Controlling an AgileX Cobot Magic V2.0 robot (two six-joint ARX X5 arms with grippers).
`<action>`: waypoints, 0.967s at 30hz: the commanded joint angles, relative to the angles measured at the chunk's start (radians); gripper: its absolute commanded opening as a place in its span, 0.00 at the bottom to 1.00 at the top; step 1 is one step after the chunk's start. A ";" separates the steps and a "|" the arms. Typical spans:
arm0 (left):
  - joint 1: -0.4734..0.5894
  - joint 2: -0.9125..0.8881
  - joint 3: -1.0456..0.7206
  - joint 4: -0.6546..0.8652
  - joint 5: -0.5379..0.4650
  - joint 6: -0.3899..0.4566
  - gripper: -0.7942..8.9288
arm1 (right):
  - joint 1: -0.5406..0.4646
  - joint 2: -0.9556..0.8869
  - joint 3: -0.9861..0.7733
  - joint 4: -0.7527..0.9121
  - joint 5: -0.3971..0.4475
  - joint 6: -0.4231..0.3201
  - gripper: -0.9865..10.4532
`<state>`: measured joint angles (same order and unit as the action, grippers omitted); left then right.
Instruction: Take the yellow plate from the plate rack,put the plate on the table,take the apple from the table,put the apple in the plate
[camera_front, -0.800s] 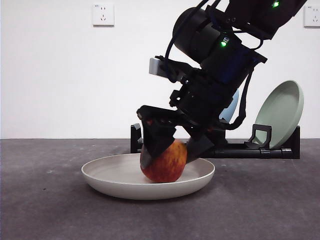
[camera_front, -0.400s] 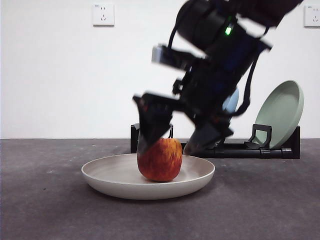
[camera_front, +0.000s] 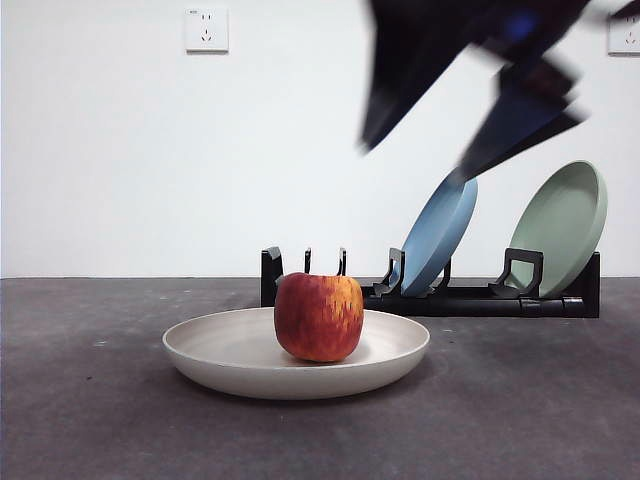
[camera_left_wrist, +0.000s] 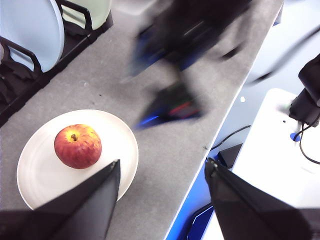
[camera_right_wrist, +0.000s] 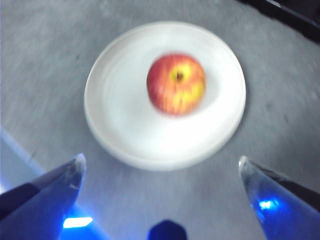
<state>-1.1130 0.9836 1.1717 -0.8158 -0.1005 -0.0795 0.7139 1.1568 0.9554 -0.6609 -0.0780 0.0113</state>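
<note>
Apple (camera_front: 319, 317) sits upright in the middle of the yellow plate (camera_front: 230, 362), stem up, and nothing touches it. That plate lies flat on the table (camera_front: 90, 420), in front of the left end of the plate rack (camera_front: 470, 297). Two more plates stand tilted in the rack behind: a blue plate (camera_front: 437, 237) near the middle and a sage-green plate (camera_front: 560, 225) at the right end. High above the scene, a blurred dark gripper, the right gripper (camera_front: 470, 125), hangs well clear of the fruit with its jaws spread wide and empty; its wrist view looks straight down on the apple between the parted tips. Left gripper (camera_left_wrist: 162, 177) waits off to one side, jaws likewise parted and holding nothing.
</note>
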 joint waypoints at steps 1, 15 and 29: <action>0.000 0.000 -0.004 -0.001 0.003 0.001 0.38 | 0.003 -0.097 0.000 -0.140 -0.011 -0.001 0.61; 0.000 0.000 -0.004 -0.109 0.040 0.001 0.21 | 0.003 -0.354 0.000 -0.435 -0.133 0.044 0.24; 0.000 0.000 -0.004 -0.121 0.023 0.001 0.08 | 0.003 -0.361 0.000 -0.433 -0.129 0.043 0.09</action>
<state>-1.1130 0.9836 1.1717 -0.9386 -0.0753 -0.0795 0.7139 0.7959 0.9554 -1.0996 -0.2085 0.0460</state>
